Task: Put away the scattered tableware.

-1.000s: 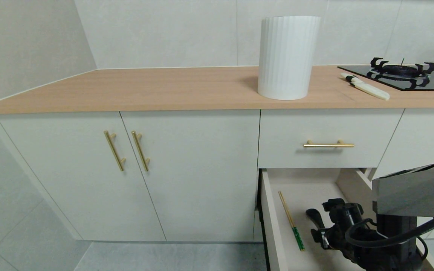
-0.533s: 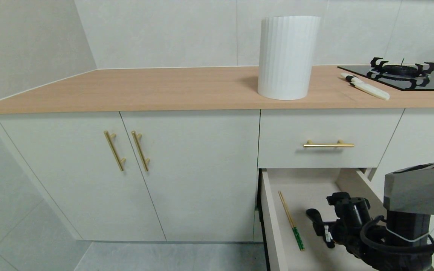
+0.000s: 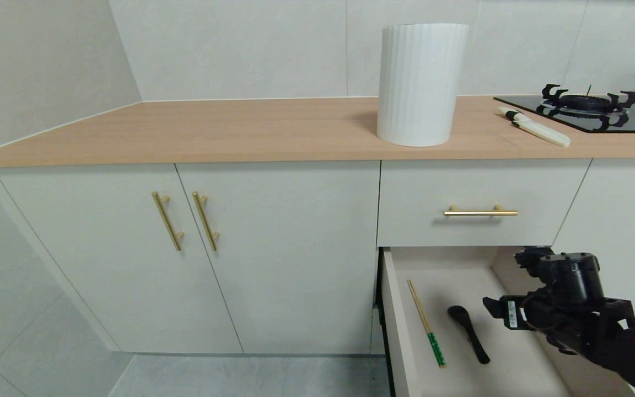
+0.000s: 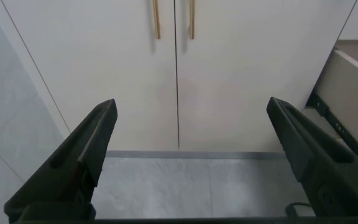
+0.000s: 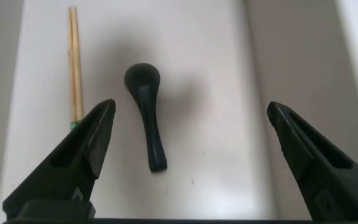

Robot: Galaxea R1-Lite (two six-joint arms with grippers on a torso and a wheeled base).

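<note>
— Entry one, the open drawer (image 3: 396,331)?
— Lower right of the head view, pulled out beneath a shut drawer front with a gold bar handle (image 3: 480,212). Contents, two items. One pair of chopsticks (image 3: 425,322), wooden with green ends, lying lengthwise just beside the left wall. One black spoon (image 3: 469,333), flat on the drawer floor, near the chopsticks but apart from them, with its bowl toward the back.

— Entry two, the right gripper (image 5: 190,107)?
— It hangs over the drawer, at the lower right edge of the head view. The fingers (image 5: 89,158) are spread wide with nothing between them. Its own camera looks down on the spoon and chopsticks, and it touches neither.

— The left gripper (image 4: 190,104)?
— Fingers parted and empty too. They face the two cabinet doors (image 4: 241,74) and the grey floor (image 4: 197,186).

— On the surface (image 3: 213,129)?
— One tall white ribbed container (image 3: 421,82), upright, in the upper centre-right of the frame. To its right lies one white knife (image 3: 535,127), flat, just beside the black hob (image 3: 587,110) at the upper right edge.

— Under the surface, to the left?
— The cabinet doors, both shut. Two gold door handles (image 3: 185,220) sit side by side at centre-left.
</note>
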